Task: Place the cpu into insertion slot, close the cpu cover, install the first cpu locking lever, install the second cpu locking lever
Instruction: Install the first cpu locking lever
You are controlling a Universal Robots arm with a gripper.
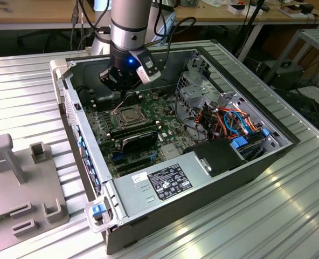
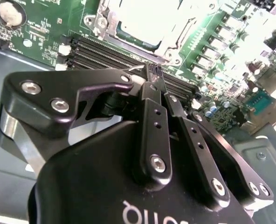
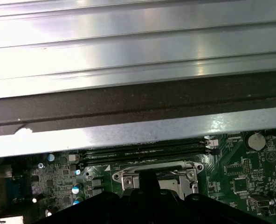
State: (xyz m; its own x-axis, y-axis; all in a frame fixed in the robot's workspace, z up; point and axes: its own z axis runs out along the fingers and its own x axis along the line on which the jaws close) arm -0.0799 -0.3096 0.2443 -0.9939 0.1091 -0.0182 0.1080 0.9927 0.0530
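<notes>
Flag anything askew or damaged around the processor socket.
Nothing looks damaged or spilled. A thin silver wire lever stands angled up beside the silver-framed square socket, by the black hand, instead of lying flat.

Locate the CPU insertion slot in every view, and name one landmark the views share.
Exterior view: the insertion slot sits mid-board, close beneath the gripper.
Second wrist view: the insertion slot lies beyond the gripper's tips, across the black memory slots.
First wrist view: the insertion slot lies between the gripper's black body and those memory slots.
Shared landmark: the green motherboard around it.
</notes>
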